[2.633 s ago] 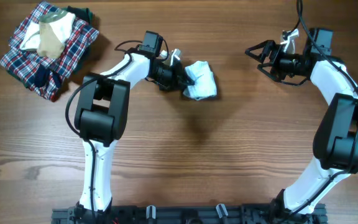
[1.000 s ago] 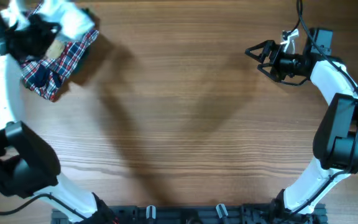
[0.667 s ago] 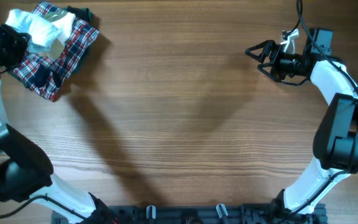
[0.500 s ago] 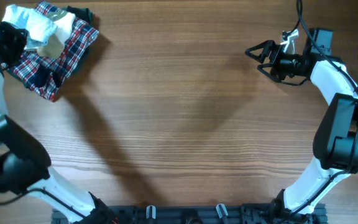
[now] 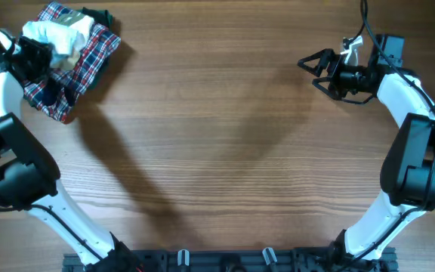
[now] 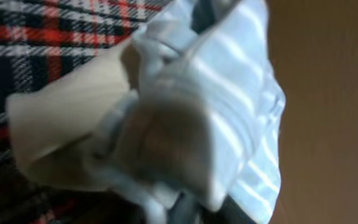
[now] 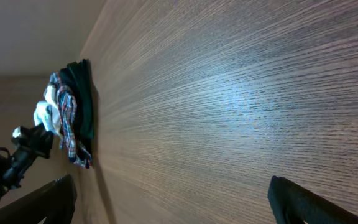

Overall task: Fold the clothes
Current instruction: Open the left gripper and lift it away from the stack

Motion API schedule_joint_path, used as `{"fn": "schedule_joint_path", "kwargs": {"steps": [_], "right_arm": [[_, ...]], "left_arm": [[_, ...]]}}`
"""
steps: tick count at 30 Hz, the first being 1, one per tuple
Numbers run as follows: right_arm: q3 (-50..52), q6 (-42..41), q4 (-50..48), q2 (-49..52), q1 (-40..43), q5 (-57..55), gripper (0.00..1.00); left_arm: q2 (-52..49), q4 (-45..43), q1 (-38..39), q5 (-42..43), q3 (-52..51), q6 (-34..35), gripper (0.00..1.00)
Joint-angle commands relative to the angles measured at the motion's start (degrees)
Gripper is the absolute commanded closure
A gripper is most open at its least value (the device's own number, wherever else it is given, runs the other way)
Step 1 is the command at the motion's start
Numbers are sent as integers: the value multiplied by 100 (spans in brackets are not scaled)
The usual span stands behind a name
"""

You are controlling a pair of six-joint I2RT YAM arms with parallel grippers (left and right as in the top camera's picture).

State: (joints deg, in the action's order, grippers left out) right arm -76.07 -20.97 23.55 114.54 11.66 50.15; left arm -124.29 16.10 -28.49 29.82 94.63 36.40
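Note:
The clothes (image 5: 50, 33) are a bunched pale blue-white striped garment lying on top of the pile at the table's far left corner. My left gripper (image 5: 35, 53) is at the bundle's left side, opening on the clothes. In the left wrist view the striped fabric (image 6: 229, 93) fills the middle of the frame, over the cream garment (image 6: 61, 124) and plaid garment (image 6: 36, 37). My right gripper (image 5: 312, 69) hovers open and empty at the far right, its fingers wide apart in the right wrist view (image 7: 182, 205).
The pile holds a red-navy-white plaid garment (image 5: 74, 64), a cream-and-tan garment (image 5: 70, 47) and a dark green one (image 5: 97, 15). The pile also shows far off in the right wrist view (image 7: 64, 124). The wooden table (image 5: 225, 151) spreads between the arms.
My left arm swung the bundled clothes from the table's middle to the far left pile and has now set them on top of it. The right arm has not moved.

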Motion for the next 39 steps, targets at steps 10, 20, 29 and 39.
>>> {"fn": "schedule_joint_path", "kwargs": {"steps": [10,20,29,39], "right_arm": [[2,-9,109,129,-20,142,1],[2,-7,107,129,-20,284,0],[2,-4,87,129,-20,289,0],[2,-170,11,-151,-17,330,1]], "left_arm": [[-37,-44,96,24,55,-304,9],[863,131,103,-37,55,-468,8],[1491,520,107,-343,55,-643,7],[1954,1158,378,-374,55,-1777,0]]}}
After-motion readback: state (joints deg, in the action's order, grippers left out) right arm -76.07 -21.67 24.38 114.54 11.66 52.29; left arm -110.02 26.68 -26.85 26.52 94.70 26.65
